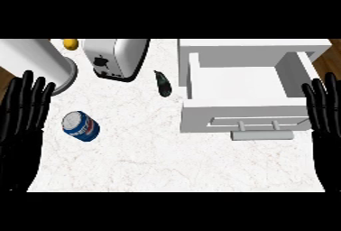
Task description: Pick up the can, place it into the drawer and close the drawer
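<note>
A blue can (81,126) with a white and red label stands upright on the white marble counter (166,158), at the left. A white drawer (243,81) stands pulled open at the right, its inside bare and its grey handle (261,134) facing me. My left hand (23,122) rests open at the left edge, fingers up, just left of the can and apart from it. At the right edge my right hand (326,115) rests open, fingers up, beside the drawer's front corner.
A silver toaster (117,57) stands at the back, with a dark eggplant (163,83) lying between it and the drawer. A white round pot (36,61) sits at the back left, and a yellow fruit (70,43) behind it.
</note>
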